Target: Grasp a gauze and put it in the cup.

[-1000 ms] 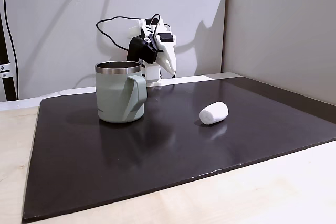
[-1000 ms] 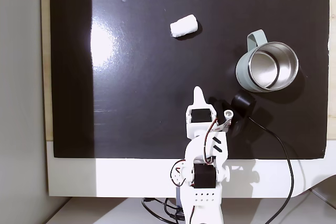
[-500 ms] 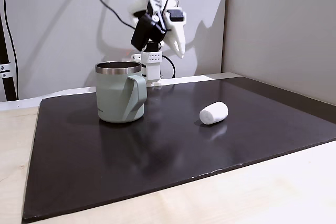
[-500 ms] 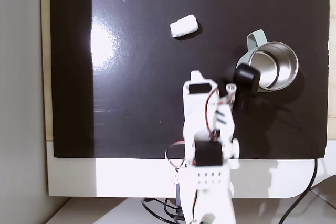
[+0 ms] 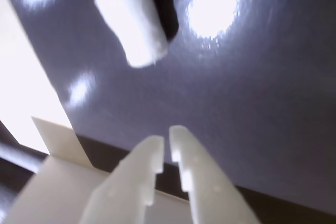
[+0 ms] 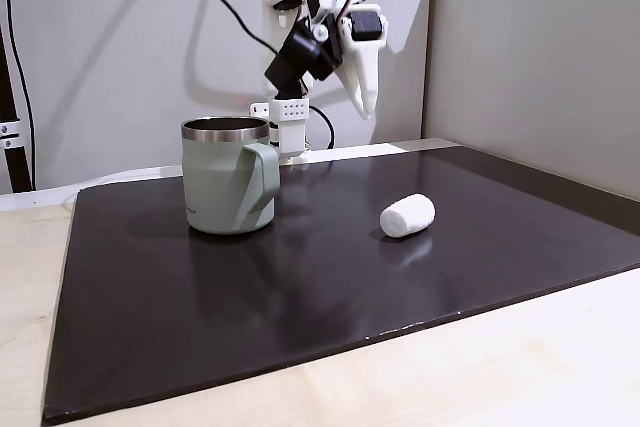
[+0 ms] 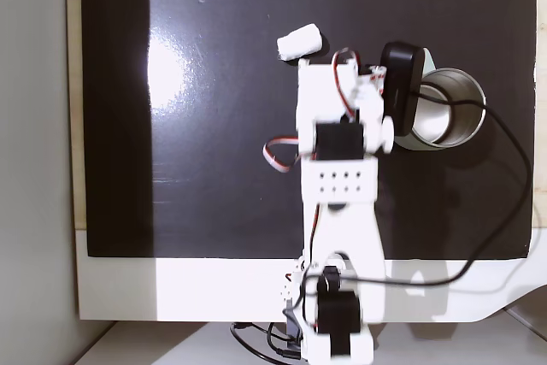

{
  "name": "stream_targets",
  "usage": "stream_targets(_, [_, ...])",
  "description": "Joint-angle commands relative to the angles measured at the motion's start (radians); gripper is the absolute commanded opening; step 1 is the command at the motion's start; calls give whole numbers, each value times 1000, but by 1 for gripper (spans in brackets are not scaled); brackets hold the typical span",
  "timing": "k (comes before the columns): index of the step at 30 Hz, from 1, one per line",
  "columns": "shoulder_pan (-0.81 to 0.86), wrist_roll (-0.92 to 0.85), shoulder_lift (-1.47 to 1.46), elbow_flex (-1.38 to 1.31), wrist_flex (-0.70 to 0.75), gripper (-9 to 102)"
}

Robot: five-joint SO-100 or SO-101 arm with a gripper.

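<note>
The white gauze [image 6: 408,215] lies on its side on the black mat, right of the cup in a fixed view. It also lies around the mat's middle, just beyond the arm. The sage-green cup [image 6: 228,189] stands upright with its steel rim [image 7: 461,104] partly covered by the wrist's black camera. My white gripper [image 6: 367,105] hangs in the air over the mat, pointing down. In the wrist view its fingertips [image 5: 167,141] sit almost together with nothing between them, and the gauze [image 5: 134,22] shows blurred at the upper left, well beyond them.
The black mat [image 6: 300,287] covers most of a pale wooden table [image 6: 500,367]. A grey wall panel [image 6: 540,57] stands close on the right. A black cable [image 7: 513,177] loops from the arm past the cup. The arm's base [image 7: 333,331] sits at the mat's edge.
The arm has lifted from its folded pose and stretched out over the mat towards the gauze. The gripper is higher and farther forward. Gauze and cup have not moved.
</note>
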Motion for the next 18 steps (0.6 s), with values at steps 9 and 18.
stream_targets(9, [6,21,-543,-793,342,13])
stream_targets(18, [-40,-89,-948,-1434,588,20])
